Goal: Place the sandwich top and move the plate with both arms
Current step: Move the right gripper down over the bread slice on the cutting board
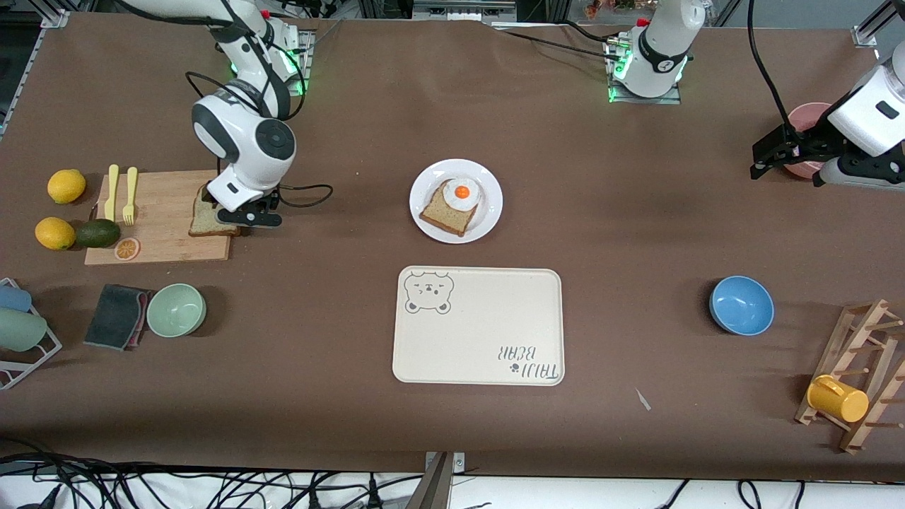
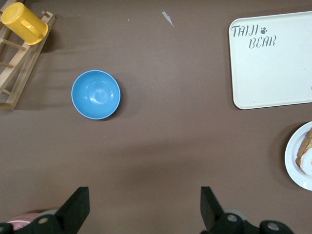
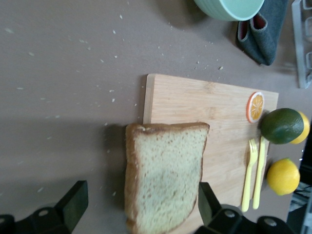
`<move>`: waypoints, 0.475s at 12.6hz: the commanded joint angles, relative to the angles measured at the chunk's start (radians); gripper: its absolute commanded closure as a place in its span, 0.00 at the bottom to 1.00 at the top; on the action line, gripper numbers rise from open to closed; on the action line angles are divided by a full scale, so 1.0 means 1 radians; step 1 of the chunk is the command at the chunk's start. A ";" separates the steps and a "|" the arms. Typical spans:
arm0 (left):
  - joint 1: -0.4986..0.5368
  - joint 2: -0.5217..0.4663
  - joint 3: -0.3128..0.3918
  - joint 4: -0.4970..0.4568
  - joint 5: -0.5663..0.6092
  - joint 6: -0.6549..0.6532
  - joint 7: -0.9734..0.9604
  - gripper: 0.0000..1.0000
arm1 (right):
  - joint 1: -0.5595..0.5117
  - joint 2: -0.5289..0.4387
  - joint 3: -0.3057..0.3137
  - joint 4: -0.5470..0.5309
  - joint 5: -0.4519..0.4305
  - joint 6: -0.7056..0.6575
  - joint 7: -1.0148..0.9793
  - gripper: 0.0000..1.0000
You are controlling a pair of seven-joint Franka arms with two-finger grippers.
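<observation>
Two views only for the crumbs (image 3: pixel 105 63) on brown table (image 1: pixel 636 233). Right gripper (image 3: pixel 139 204) spread wide over sandwich top (image 3: pixel 163 175), ungrasped. Left gripper (image 2: pixel 144 207) likewise spread, empty, waiting over bare tabletop.

The tan sandwich top (image 1: pixel 209 220) lies flat, overhanging the cutting board's (image 1: pixel 159 219) edge; the white plate (image 1: pixel 489 205) holds egg-topped bread.

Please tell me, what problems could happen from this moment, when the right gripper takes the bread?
1. The sandwich top overhangs the cutting board edge, so the open right gripper over it may tip it or clamp wood.
2. The egg on the plate looks domed; bread placed there may slide.
3. The left gripper, open, waits over bare table.
</observation>
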 commanded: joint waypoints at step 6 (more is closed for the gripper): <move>-0.009 -0.008 -0.005 0.002 0.035 -0.006 -0.019 0.00 | -0.009 0.087 0.007 0.006 -0.147 -0.079 0.152 0.10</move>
